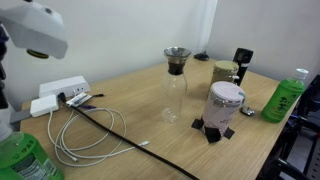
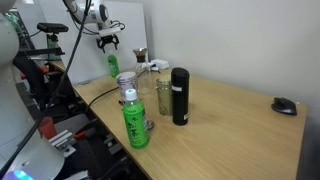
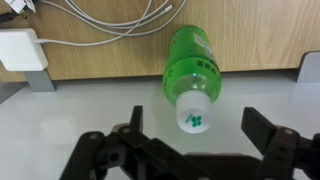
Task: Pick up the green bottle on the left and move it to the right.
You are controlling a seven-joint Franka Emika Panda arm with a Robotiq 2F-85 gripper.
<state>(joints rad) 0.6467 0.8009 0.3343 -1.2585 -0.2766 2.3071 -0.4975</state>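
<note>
Wooden counter (image 3: pixel 100 60): green bottle (image 3: pixel 190 62) upright; tool (image 3: pixel 192 120) spread above it. We judge approach step; next, lower and clamp.

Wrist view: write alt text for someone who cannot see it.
A green bottle with a white cap is seen from above, framed between the open fingers of the dark gripper. Beyond it is a wooden tabletop with white cables and a white power block at the left.
</note>
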